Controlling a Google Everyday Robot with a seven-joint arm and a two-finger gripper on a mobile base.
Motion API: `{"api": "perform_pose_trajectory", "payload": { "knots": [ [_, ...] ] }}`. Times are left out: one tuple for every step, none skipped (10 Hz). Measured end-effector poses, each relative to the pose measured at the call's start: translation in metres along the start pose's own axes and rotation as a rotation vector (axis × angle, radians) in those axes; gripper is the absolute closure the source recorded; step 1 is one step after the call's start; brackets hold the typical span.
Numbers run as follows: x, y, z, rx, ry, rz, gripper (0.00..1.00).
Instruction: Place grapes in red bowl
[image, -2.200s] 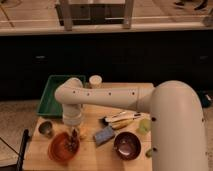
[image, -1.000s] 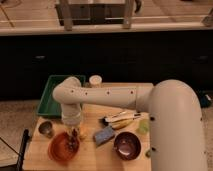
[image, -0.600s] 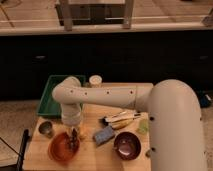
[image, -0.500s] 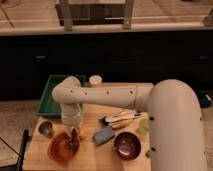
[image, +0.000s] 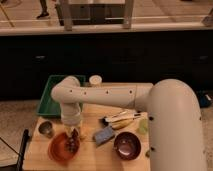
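The red bowl (image: 61, 148), orange-red and shallow, sits at the front left of the wooden table. My gripper (image: 73, 137) hangs from the white arm (image: 100, 95) straight down over the bowl's right side. A small dark lump, the grapes (image: 71, 144), shows right below the gripper tip, inside the bowl's outline. I cannot tell whether the grapes rest in the bowl or hang from the gripper.
A maroon bowl (image: 127, 146) sits front right. A blue sponge (image: 104, 135) lies between the bowls. A banana and utensils (image: 121, 121) lie behind them. A metal cup (image: 46, 129) stands left, with a green tray (image: 49, 100) and a white cup (image: 95, 80) behind.
The gripper has edged slightly up over the red bowl since the earliest frame. Nothing else has visibly moved.
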Motion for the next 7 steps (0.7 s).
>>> {"api": "perform_pose_trajectory", "payload": {
  "knots": [
    [-0.0002,0.0002,-0.0004,-0.002,0.000,-0.003,0.65],
    [-0.0003,0.0005,-0.0008,-0.004,-0.001,-0.005,0.65],
    [-0.0004,0.0007,-0.0014,-0.006,-0.001,-0.008,0.65],
    [-0.0006,0.0005,-0.0019,-0.006,-0.001,-0.010,0.65],
    [-0.0007,0.0005,-0.0022,-0.008,-0.001,-0.012,0.65],
    [-0.0007,0.0008,-0.0029,-0.010,-0.001,-0.015,0.65],
    [-0.0007,0.0012,-0.0032,-0.011,-0.001,-0.018,0.65]
  ]
}}
